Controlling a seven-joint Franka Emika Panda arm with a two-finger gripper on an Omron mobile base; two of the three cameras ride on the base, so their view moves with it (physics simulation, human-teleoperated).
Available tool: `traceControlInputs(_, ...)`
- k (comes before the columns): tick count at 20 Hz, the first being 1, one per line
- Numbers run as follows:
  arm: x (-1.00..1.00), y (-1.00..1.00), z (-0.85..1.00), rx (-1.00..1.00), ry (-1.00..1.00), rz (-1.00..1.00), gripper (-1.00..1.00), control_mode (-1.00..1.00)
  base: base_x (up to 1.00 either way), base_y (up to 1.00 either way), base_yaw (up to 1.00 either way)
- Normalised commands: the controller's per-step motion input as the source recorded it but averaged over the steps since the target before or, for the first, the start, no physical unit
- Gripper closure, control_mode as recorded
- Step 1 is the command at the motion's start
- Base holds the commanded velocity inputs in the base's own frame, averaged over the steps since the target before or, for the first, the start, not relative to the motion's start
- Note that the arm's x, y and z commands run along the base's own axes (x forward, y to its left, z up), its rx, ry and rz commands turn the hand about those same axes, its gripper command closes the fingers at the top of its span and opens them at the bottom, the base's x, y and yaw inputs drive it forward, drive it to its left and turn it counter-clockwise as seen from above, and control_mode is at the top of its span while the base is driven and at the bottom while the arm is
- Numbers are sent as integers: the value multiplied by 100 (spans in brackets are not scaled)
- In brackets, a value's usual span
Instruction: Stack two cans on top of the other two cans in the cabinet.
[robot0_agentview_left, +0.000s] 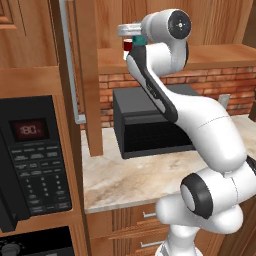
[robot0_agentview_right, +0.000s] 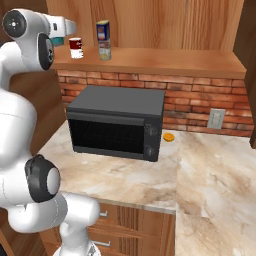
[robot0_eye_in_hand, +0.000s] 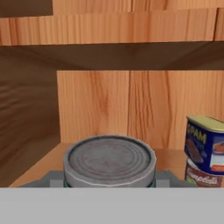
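Observation:
My gripper is shut on the teal can; its silver lid shows between the two fingertips, with the cabinet's plank back behind it. From the right base, the teal can hangs under the hand just left of the red-and-white can, which stands on the cabinet shelf. Whether the two touch I cannot tell. The dark blue and yellow can sits on the greenish-beige can; this stack is at the hand view's right edge. The open cabinet door stands left of the arm.
A black microwave box stands on the marble counter under the shelf. A built-in oven panel fills the left. A small orange thing lies by the brick backsplash, and an outlet is on the wall.

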Motion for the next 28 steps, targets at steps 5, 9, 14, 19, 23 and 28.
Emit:
traceControlInputs(5, 0, -29, 0, 2, 0, 0, 100, -100, 0, 0, 0)
traceControlInputs(9, 0, -23, 9, 2, 0, 0, 100, -100, 0, 0, 0)
traceControlInputs(14, 10, -7, 9, 0, 0, 0, 100, -100, 0, 0, 0)
traceControlInputs(19, 11, -1, 15, 0, 0, 0, 100, -100, 0, 0, 0)
traceControlInputs(23, 14, 0, 3, 0, 0, 0, 100, -100, 0, 0, 0)
traceControlInputs(28, 11, -1, 0, 0, 0, 0, 100, -100, 0, 0, 0)
